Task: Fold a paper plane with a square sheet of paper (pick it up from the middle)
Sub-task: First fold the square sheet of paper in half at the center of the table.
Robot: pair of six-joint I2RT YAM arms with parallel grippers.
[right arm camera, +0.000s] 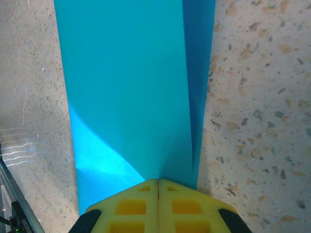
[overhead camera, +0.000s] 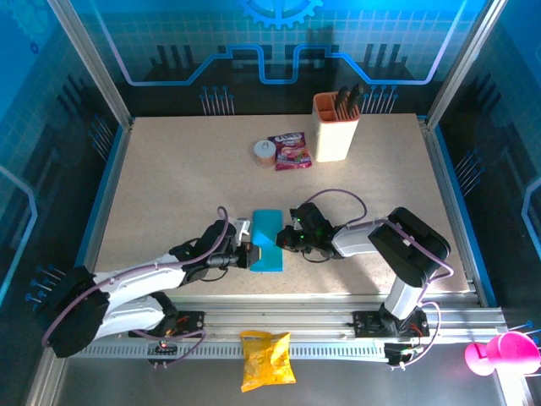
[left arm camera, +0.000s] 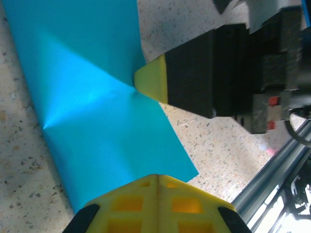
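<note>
Two robot arms bend over a cyan-blue sheet of paper [overhead camera: 269,241] lying on the speckled counter [overhead camera: 169,186], near its front edge and midway between the arms. The sheet is folded into a band running away from the arms, with a lighter angled flap at its near end. The left jaws are closed, their yellow fingertips [left arm camera: 131,206] pressed together and holding up the paper's left edge. The right jaws are closed too, their yellow fingertips [right arm camera: 131,201] set on the sheet from the opposite side. The left pair pinches the paper, while the right pair presses on it. Seen from the left wrist, the right arm's yellow tip touches the paper's edge, and faint creases fan across the blue surface. Toward the far side of the counter, well apart from the sheet, lie a red-purple snack packet [overhead camera: 292,150] and an orange holder [overhead camera: 336,131] with dark handles standing in it. A yellow crisp bag [overhead camera: 266,359] lies in front of the rail.
</note>
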